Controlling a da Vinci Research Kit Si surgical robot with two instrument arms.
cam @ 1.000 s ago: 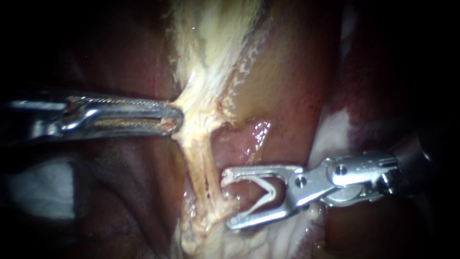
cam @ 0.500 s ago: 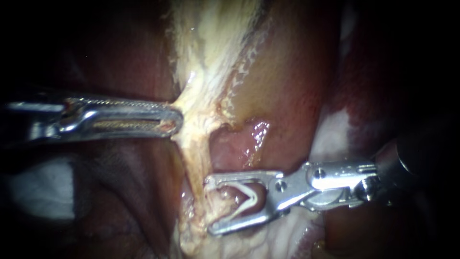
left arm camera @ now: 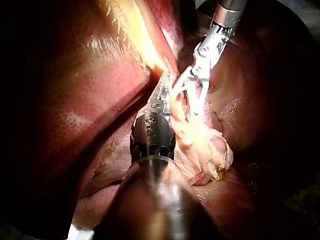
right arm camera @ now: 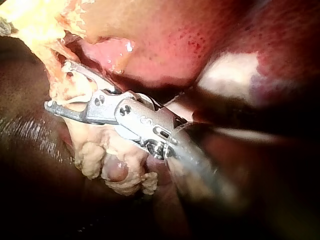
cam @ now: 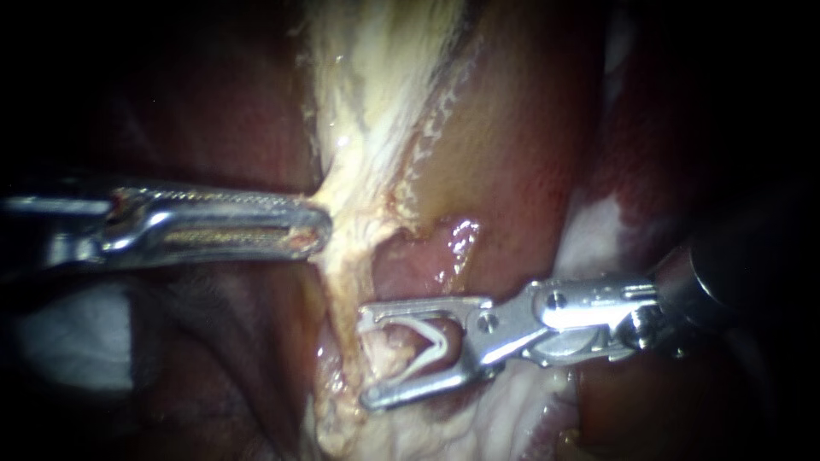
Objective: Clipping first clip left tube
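Note:
A pale tube (cam: 350,277) runs down the middle of the endoscope view, amid stringy yellow tissue. My left instrument (cam: 318,230) comes in level from the left, its jaws shut on the pale tissue at the tube's upper edge. My right instrument (cam: 366,357) comes in from the right. Its jaws are open at the tube's right edge lower down, not yet around it, and carry an open white clip (cam: 431,341). In the left wrist view my left instrument (left arm camera: 162,95) grips the same pale strand, and my right instrument's open jaws reach it just beyond. In the right wrist view its jaws (right arm camera: 57,85) reach the pale tissue (right arm camera: 87,145).
Dark red liver (cam: 512,154) lies right of the tube and more liver (cam: 231,341) left of it. A broad yellow-white band of tissue (cam: 376,68) widens upward from the tube. A whitish patch (cam: 589,230) shows near the right instrument's shaft.
My right instrument has moved left; its open jaws with the clip, which were beside the tube, now reach its right edge. My left instrument keeps its hold, almost unmoved.

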